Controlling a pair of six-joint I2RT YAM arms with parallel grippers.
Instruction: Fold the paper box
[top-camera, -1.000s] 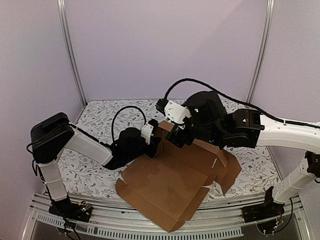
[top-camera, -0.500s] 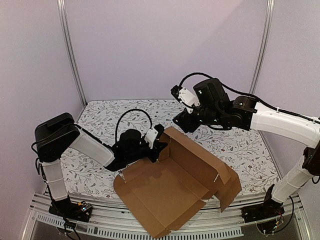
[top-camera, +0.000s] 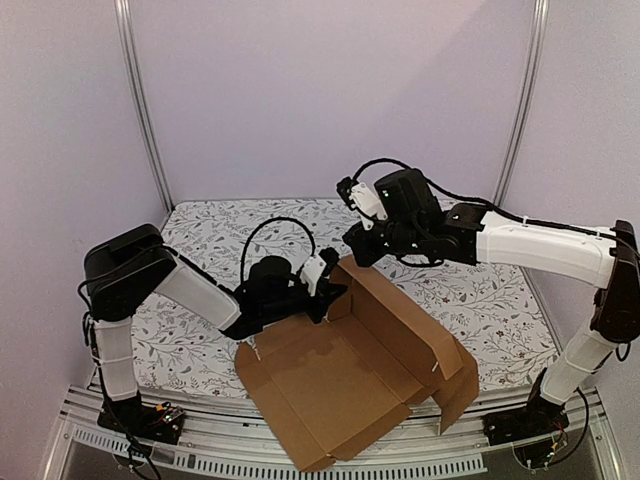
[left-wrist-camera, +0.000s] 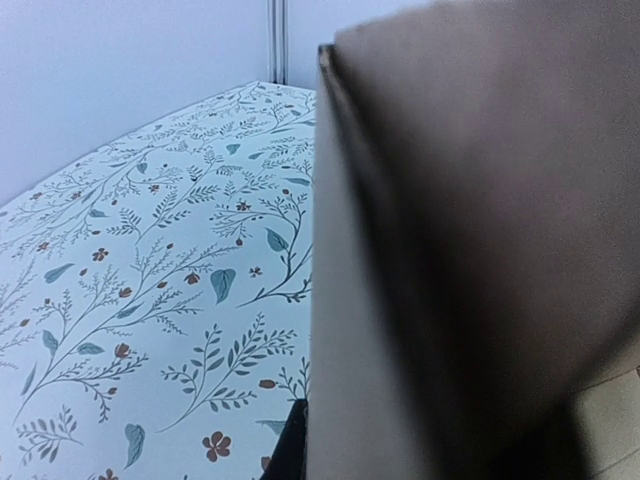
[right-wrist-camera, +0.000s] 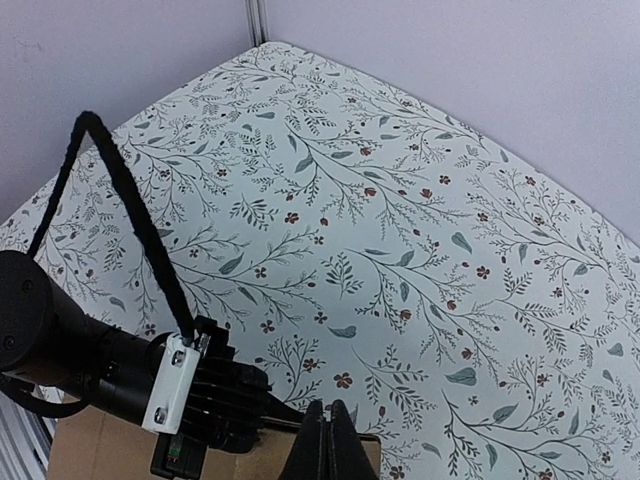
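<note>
The paper box (top-camera: 330, 385) is a brown cardboard sheet. Its base lies flat near the table's front, and its long back wall (top-camera: 400, 310) stands raised. My left gripper (top-camera: 328, 292) is shut on the wall's left end. In the left wrist view blurred cardboard (left-wrist-camera: 470, 250) fills the right side, with one dark finger (left-wrist-camera: 292, 450) against it. My right gripper (top-camera: 352, 248) hovers just above the wall's top left corner. In the right wrist view its fingers (right-wrist-camera: 329, 430) are pressed together with nothing between them, over the cardboard edge (right-wrist-camera: 100, 450) and the left gripper (right-wrist-camera: 215, 395).
A floral cloth (top-camera: 200, 240) covers the table. A metal rail (top-camera: 250, 455) runs along the near edge, and the box's front corner hangs over it. Purple walls and two upright posts (top-camera: 140, 110) close the back and sides.
My right gripper has come down, drawn back toward the far side and shut. The back wall now stands more upright. My left gripper has shifted slightly right, still gripping.
</note>
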